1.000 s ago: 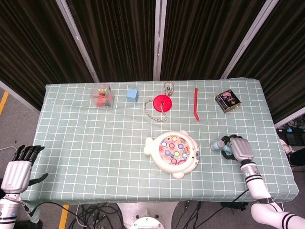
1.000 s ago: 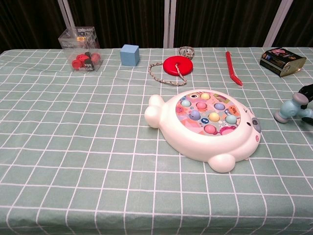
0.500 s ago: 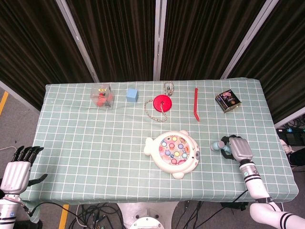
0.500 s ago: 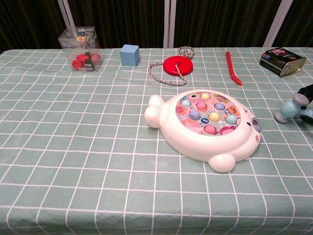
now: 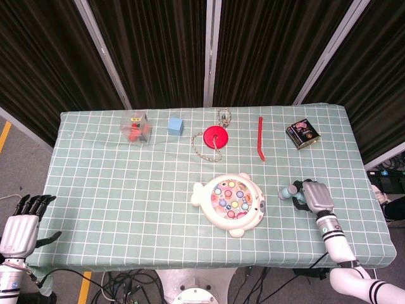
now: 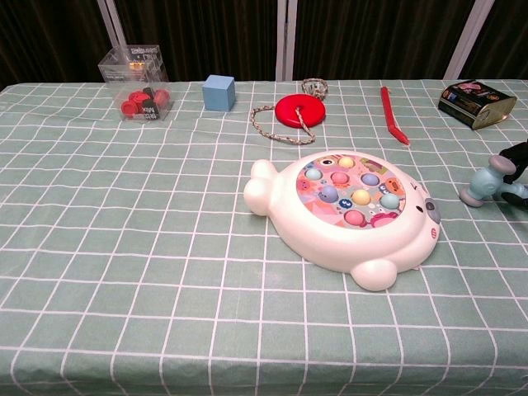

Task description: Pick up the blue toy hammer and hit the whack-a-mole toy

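Note:
The white fish-shaped whack-a-mole toy (image 5: 230, 202) (image 6: 346, 216) with coloured buttons lies at the table's front centre. To its right, my right hand (image 5: 316, 197) grips the blue toy hammer (image 5: 291, 192) (image 6: 487, 181), whose head points left toward the toy, a short gap away. In the chest view the hammer's head and dark fingers (image 6: 518, 155) show at the right edge. My left hand (image 5: 21, 221) hangs off the table's front left corner, fingers apart, holding nothing.
Along the far edge stand a clear box of red pieces (image 5: 135, 127), a blue cube (image 5: 175, 125), a red disc on a cord (image 5: 216, 136), a red stick (image 5: 260, 147) and a dark tin (image 5: 302, 133). The green checked cloth (image 5: 126, 190) covers the table.
The hammer and my right hand have shifted slightly left toward the toy. My left hand has sunk slightly lower.

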Action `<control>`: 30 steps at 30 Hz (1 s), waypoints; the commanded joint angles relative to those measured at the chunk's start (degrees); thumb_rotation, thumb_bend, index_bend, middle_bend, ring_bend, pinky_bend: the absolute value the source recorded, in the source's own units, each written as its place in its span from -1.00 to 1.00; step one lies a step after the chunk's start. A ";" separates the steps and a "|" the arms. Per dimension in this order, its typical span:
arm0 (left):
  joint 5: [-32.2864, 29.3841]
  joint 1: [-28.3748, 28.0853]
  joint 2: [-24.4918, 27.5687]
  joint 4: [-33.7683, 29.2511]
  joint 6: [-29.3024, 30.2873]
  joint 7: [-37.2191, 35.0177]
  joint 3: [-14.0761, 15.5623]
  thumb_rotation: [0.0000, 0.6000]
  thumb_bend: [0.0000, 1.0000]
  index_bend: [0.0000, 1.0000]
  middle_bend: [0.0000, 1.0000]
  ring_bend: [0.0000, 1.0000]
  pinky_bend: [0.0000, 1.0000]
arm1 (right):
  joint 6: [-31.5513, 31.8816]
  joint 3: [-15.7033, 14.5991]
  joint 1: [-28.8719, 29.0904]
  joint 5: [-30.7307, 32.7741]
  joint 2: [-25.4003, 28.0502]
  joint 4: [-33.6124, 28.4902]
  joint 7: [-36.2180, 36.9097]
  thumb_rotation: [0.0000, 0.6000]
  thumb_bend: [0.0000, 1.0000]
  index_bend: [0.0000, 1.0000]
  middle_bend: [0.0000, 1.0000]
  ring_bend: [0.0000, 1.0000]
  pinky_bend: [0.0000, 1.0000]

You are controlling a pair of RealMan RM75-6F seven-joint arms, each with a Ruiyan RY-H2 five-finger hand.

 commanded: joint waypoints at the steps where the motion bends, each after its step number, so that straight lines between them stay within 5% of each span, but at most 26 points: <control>1: -0.05 0.05 0.02 0.01 0.05 0.02 -0.02 1.00 -1.00 -0.61 -0.65 -0.74 -0.79 | 0.16 -0.06 0.08 -0.64 -0.38 0.71 0.86 1.00 0.00 0.11 0.07 -0.31 -0.06; 10: -0.20 0.14 0.34 -0.44 0.00 0.28 -0.05 1.00 -1.00 -0.61 -0.65 -0.74 -0.80 | -0.32 -0.60 0.61 -4.53 0.44 2.49 6.81 1.00 0.42 0.20 0.17 -0.17 0.21; 16: -0.21 0.29 0.87 -1.05 0.30 0.72 -0.14 1.00 -1.00 -0.61 -0.65 -0.74 -0.79 | 0.94 -2.35 1.95 -13.22 6.75 0.46 13.48 1.00 0.52 0.25 0.21 -0.13 0.34; 24: -0.03 0.30 1.75 -2.91 0.67 2.43 -0.30 1.00 -1.00 -0.61 -0.65 -0.74 -0.79 | 4.55 -2.58 4.12 -20.91 18.49 -8.94 15.68 1.00 0.58 0.30 0.30 -0.04 0.44; 30: -0.03 0.27 2.11 -4.05 0.83 3.27 -0.47 1.00 -1.00 -0.61 -0.65 -0.74 -0.79 | -0.64 -1.85 9.30 -22.65 21.26 -15.37 13.94 1.00 0.63 0.30 0.32 -0.02 0.46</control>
